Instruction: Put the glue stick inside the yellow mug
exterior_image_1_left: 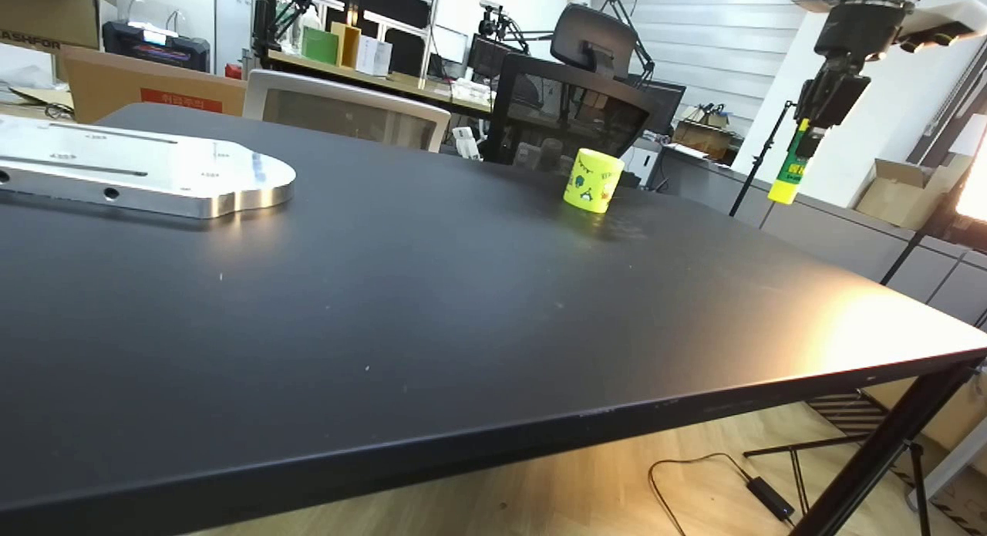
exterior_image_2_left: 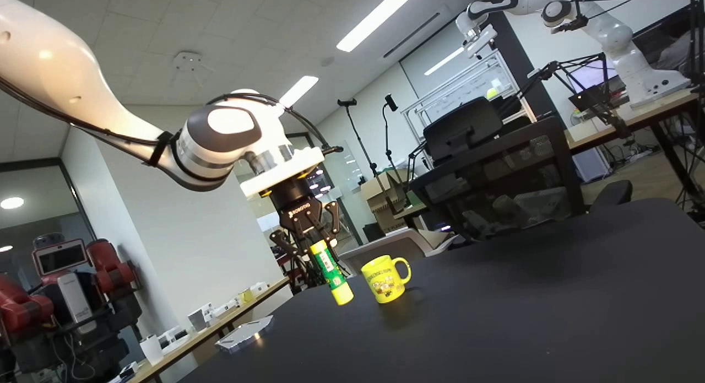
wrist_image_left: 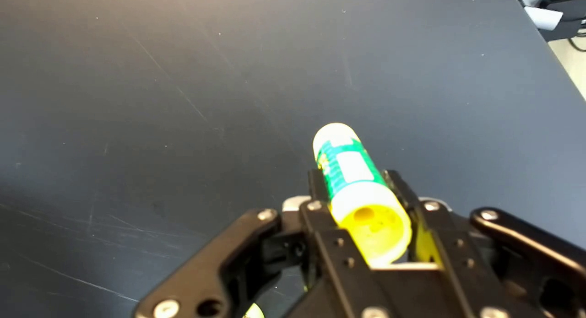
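Note:
My gripper (exterior_image_1_left: 806, 137) is shut on the glue stick (exterior_image_1_left: 789, 168) and holds it in the air above the table. In the wrist view the fingers (wrist_image_left: 353, 175) press on both sides of the glue stick (wrist_image_left: 351, 168), its open yellow end toward the camera. In an exterior view the glue stick (exterior_image_2_left: 331, 271) hangs tilted below the gripper (exterior_image_2_left: 320, 255). The yellow mug (exterior_image_1_left: 592, 181) stands upright on the table, apart from the stick. It also shows in an exterior view (exterior_image_2_left: 380, 281), handle to the right. Only a sliver of the mug (wrist_image_left: 254, 311) shows at the wrist view's bottom edge.
A silver metal plate (exterior_image_1_left: 146, 166) lies on the black table (exterior_image_1_left: 432, 328), also in an exterior view (exterior_image_2_left: 244, 334). A black mesh chair (exterior_image_2_left: 506, 179) and a light-framed chair (exterior_image_1_left: 347, 108) stand by the table's edge. Cardboard boxes and a tripod stand beyond it.

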You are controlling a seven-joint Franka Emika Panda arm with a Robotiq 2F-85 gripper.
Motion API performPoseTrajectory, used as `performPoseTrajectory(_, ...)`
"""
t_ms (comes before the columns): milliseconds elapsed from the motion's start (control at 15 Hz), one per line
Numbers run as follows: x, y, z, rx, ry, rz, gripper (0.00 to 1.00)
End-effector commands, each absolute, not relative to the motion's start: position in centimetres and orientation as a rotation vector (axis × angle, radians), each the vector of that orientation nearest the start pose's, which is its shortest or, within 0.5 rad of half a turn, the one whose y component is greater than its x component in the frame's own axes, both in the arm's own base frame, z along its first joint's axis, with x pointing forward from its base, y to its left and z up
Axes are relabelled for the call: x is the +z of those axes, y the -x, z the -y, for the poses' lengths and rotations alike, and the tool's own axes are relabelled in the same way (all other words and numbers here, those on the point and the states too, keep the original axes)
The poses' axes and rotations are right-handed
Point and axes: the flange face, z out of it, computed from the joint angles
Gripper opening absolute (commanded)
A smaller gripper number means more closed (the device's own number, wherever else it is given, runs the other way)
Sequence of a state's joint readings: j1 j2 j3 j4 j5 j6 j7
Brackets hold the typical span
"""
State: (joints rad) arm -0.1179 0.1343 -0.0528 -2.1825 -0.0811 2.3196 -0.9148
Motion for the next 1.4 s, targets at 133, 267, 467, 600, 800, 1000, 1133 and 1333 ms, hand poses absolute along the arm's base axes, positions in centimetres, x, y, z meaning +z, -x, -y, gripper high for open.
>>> performPoseTrajectory(133, 32.8, -54.2, 9.5, 0.055, 2.946, 1.245, 0.34)
performPoseTrajectory(267, 32.8, -54.2, 9.5, 0.055, 2.947, 1.244, 0.34)
performPoseTrajectory(467, 32.8, -54.2, 9.5, 0.055, 2.947, 1.244, 0.09)
performPoseTrajectory(600, 33.2, -55.2, 9.8, 0.042, 2.95, 1.234, 0.09)
performPoseTrajectory(800, 34.5, -58.0, 10.3, 0.018, 2.958, 1.226, 0.09)
performPoseTrajectory(1000, 35.5, -62.0, 10.7, -0.033, 2.967, 1.232, 0.09)
performPoseTrajectory(1133, 35.9, -64.8, 10.6, -0.059, 2.967, 1.232, 0.09)
performPoseTrajectory(1333, 36.3, -68.5, 9.7, -0.086, 2.958, 1.261, 0.09)
